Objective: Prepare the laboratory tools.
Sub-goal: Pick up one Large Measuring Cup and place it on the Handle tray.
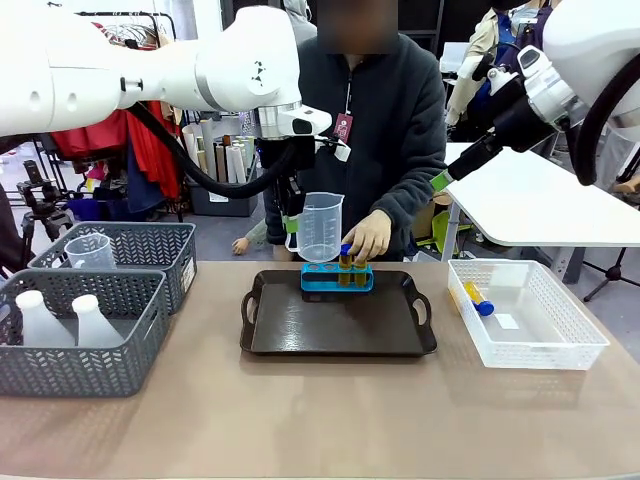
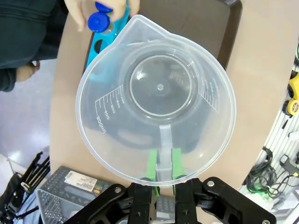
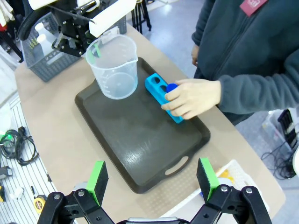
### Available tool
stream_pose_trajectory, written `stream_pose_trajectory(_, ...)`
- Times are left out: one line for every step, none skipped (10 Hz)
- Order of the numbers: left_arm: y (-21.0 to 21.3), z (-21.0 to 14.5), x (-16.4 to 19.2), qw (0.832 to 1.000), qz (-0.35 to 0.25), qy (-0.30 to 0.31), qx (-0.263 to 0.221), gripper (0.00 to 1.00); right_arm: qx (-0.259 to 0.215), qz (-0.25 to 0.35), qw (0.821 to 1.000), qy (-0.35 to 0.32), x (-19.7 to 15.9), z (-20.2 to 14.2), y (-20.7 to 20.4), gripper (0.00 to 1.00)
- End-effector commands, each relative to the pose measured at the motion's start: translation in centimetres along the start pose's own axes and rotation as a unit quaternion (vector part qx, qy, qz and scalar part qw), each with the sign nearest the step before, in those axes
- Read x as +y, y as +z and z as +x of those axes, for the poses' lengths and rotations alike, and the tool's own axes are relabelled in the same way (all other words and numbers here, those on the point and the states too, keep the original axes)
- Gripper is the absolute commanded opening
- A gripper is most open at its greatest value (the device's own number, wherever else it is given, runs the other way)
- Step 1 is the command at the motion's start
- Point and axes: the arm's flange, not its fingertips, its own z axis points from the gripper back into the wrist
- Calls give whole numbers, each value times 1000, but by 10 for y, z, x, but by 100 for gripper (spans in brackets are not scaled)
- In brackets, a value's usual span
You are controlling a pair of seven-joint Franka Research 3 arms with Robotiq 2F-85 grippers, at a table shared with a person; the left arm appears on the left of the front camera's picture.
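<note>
- Currently partway: the tray carries the rack at its far edge, and nothing else rests on it.
- Tubes: two, yellow liquid, blue caps, upright in the rack. A person's hand is on them, apparently seating one. The rack's other holes look empty in the right wrist view.
- Loose tube: lies flat in the white basket to the right of the tray and is probably yet to be racked.
- Beaker: clear and upright, in the air over the tray's far left part, just beside the rack. It is not yet set down.
- Left gripper: clamped on the beaker's handle, with a green pad on either side.
- Right gripper: jaws wide and holding nothing, raised well off to the right of the tray.
- Flasks: two, white, standing in the near grey basket to the left of the tray, untouched.
- Spare beaker: sits in the far grey basket, also untouched.
- Done, as I judge it: rack placed and two tubes in.
- Left, as I judge it — the beaker set on the tray, at least one flask brought over, and the loose tube racked.
</note>
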Motion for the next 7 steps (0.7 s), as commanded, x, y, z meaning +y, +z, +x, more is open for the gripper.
stream_pose_trajectory(2,0,0,1000,5,-1,-2,0,-9,7,1000,-2,-1,0,1,100)
stream_pose_trajectory(2,0,0,1000,5,-1,-2,0,-9,7,1000,-2,-1,0,1,100)
stream_pose_trajectory(2,0,0,1000,5,-1,-2,0,-9,7,1000,-2,-1,0,1,100)
stream_pose_trajectory(-2,1,1,1000,0,0,0,0,-9,7,1000,-2,-1,0,1,100)
stream_pose_trajectory(-7,9,-4,1000,-8,2,-17,0,-9,7,1000,-2,-1,0,1,100)
stream_pose_trajectory(-10,13,-8,1000,-16,-23,-11,0,-9,7,1000,-2,-1,0,1,100)
stream_pose_trajectory(-19,18,-5,999,-10,-29,-9,0,-9,7,1000,-2,-1,0,1,100)
